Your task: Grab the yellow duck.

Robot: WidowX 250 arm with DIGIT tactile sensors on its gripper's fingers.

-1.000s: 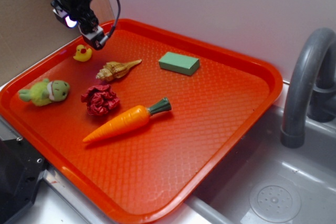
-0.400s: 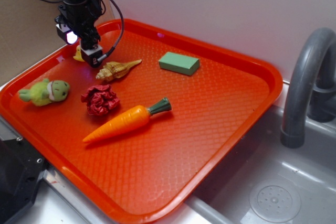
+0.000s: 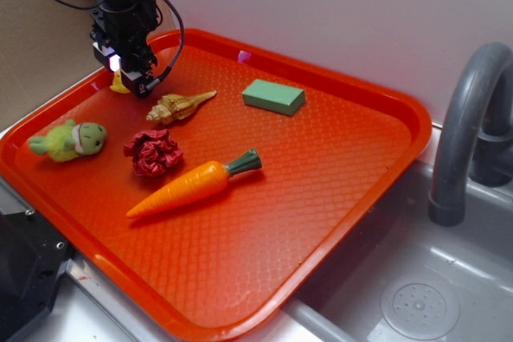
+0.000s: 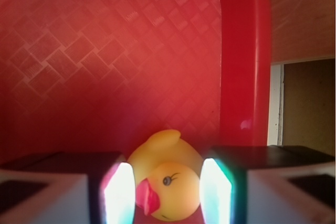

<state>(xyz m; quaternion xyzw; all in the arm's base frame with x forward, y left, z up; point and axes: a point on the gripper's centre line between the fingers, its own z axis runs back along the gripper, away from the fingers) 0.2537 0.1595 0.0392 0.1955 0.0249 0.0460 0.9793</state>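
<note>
Presently catalogued, largest first.

1. Orange tray [image 3: 345, 166]: textured base, raised rim. Its far-left rim runs just beyond the jaws; in the wrist view the rim [image 4: 239, 56] stands as a red band to the right of the fingers, with bare tray floor ahead of them. Wide open base lies to the right of the jaws and toward the sink [image 3: 417, 294].

2. Grey faucet [image 3: 469, 134]: at the sink, well apart from the jaws.

3. Arm and gripper [image 3: 131, 79]: black, cabled, reaching steeply down at the tray's far-left corner, a lamp glowing on its body. Jaws are parted, one finger [image 4: 118, 195] on each side of the duck; whether the pads touch it cannot be told.

4. Carrot [image 3: 192, 186]: orange with green top, well apart from the jaws, toward the near side.

5. Green block [image 3: 274, 96]: well to the right of the jaws.

6. Green plush frog [image 3: 70, 140]: near the left rim, on the near side of the jaws.

7. Red crumpled item [image 3: 152, 152]: between frog and carrot.

8. Tan shell-like toy [image 3: 178, 106]: just beside the jaws, to the right.

9. Yellow duck [image 4: 165, 182]: between the jaws, on the tray floor, glossy yellow, red beak, dark eye with lashes. From the exterior only a yellow sliver [image 3: 118, 83] shows behind the gripper.
</note>
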